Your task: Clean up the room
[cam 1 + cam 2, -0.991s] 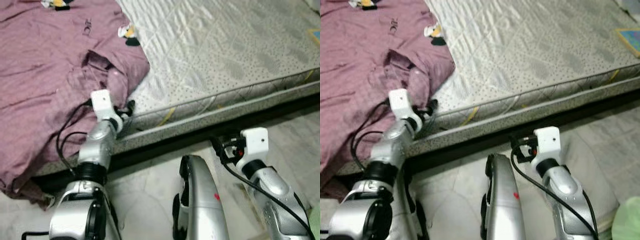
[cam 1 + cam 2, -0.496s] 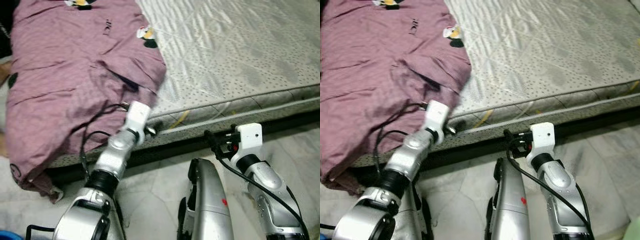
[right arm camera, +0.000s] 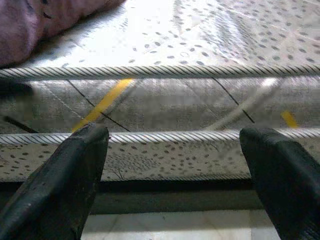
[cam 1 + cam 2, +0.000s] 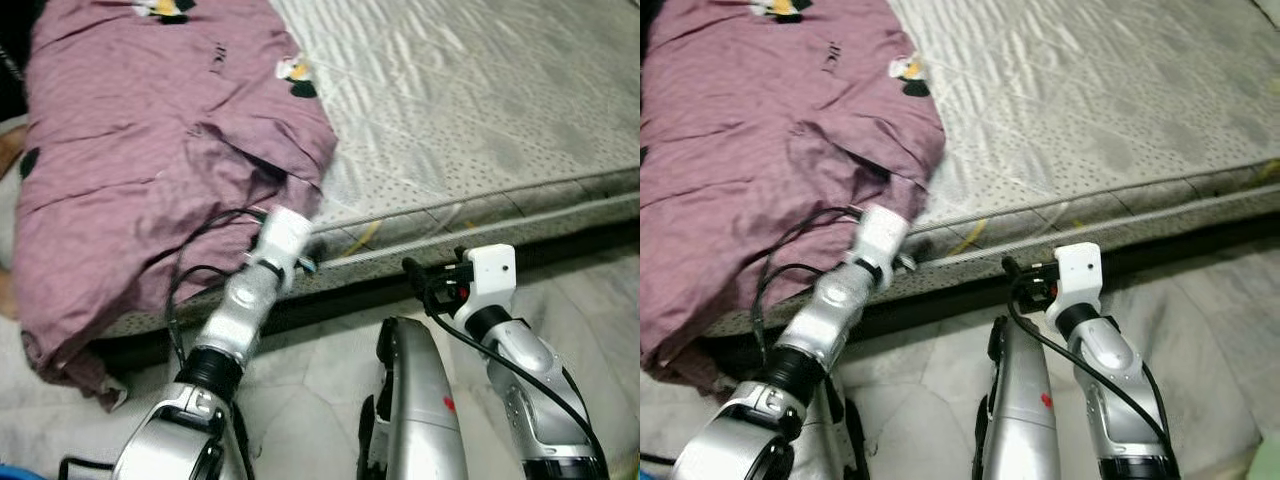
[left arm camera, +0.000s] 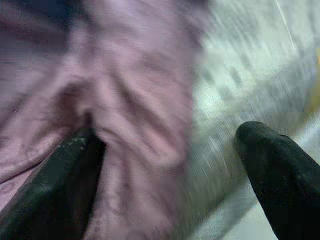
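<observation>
A crumpled purple cloth (image 4: 130,150) covers the left part of a grey quilted mattress (image 4: 480,110) and hangs over its near edge. My left gripper (image 4: 306,258) is at that edge, at the cloth's lower corner. In the left wrist view it stands open (image 5: 175,165), its fingers (image 5: 60,180) on either side of a fold of the purple cloth (image 5: 135,100), with the mattress (image 5: 235,85) beside it. My right gripper (image 4: 418,278) hovers open in front of the mattress side (image 3: 175,105), nothing between its fingertips (image 3: 175,170).
The mattress lies low on a pale marble floor (image 4: 300,390), with a dark gap under its edge. My silver leg (image 4: 415,400) stands between the arms. Small yellow and black prints (image 4: 293,72) mark the cloth. A blue thing (image 4: 10,472) shows at the bottom left corner.
The camera has swung, shifting the whole picture. My left gripper has moved right and slightly back toward me at the mattress edge, by the cloth's corner. The right gripper has moved about as far.
</observation>
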Controlling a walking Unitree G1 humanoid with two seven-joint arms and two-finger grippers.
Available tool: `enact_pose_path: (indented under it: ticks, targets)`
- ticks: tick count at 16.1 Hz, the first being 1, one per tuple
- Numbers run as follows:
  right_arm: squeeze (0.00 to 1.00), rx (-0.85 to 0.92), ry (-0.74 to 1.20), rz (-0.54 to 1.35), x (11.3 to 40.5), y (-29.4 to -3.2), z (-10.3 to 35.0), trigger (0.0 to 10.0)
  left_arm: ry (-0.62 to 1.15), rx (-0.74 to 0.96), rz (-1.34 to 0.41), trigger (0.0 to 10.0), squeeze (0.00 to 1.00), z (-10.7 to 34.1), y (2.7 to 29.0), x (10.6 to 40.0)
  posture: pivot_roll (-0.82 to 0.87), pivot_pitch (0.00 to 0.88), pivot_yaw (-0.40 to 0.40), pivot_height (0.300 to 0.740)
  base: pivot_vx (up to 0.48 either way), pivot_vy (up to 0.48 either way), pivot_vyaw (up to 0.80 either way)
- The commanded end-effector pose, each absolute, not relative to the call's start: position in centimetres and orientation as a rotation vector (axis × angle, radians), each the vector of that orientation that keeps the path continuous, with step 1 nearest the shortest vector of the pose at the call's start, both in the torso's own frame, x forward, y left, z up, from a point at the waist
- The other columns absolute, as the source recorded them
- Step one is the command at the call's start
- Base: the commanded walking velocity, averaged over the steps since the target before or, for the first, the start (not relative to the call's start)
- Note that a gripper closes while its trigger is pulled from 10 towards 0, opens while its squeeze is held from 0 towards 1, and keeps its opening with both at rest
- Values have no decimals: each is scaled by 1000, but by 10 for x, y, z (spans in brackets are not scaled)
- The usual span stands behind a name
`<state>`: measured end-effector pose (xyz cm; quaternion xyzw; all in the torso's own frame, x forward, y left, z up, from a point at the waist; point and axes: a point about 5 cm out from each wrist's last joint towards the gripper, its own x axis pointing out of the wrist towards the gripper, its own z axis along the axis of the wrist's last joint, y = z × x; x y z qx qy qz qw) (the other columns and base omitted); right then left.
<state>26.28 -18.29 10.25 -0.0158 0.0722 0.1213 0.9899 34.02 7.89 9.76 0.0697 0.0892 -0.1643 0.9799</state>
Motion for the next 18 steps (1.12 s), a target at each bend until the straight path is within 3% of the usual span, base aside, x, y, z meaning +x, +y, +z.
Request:
enact_pose_path:
  ticks: [1,4,9,12,18]
  targets:
    - [0,-33,157,233,260,-185,99,10000,183,75,-316,10000,0,98,80,340,-157,180,-59,495,0,0,0]
    - [0,-28,155,231,259,-186,99,10000,104,-84,-306,10000,0,123,87,347,-155,181,-58,495,0,0,0]
    - [0,-27,155,236,260,-185,98,10000,5,-88,-218,10000,0,160,100,346,-152,184,-56,495,0,0,0]
    - [0,-23,157,237,261,-184,97,10000,40,-187,-133,10000,0,146,116,336,-148,185,-59,495,0,0,0]
    - [0,-49,123,246,261,-184,105,10000,22,-222,-133,10000,0,152,138,361,-166,185,-64,495,0,0,0]
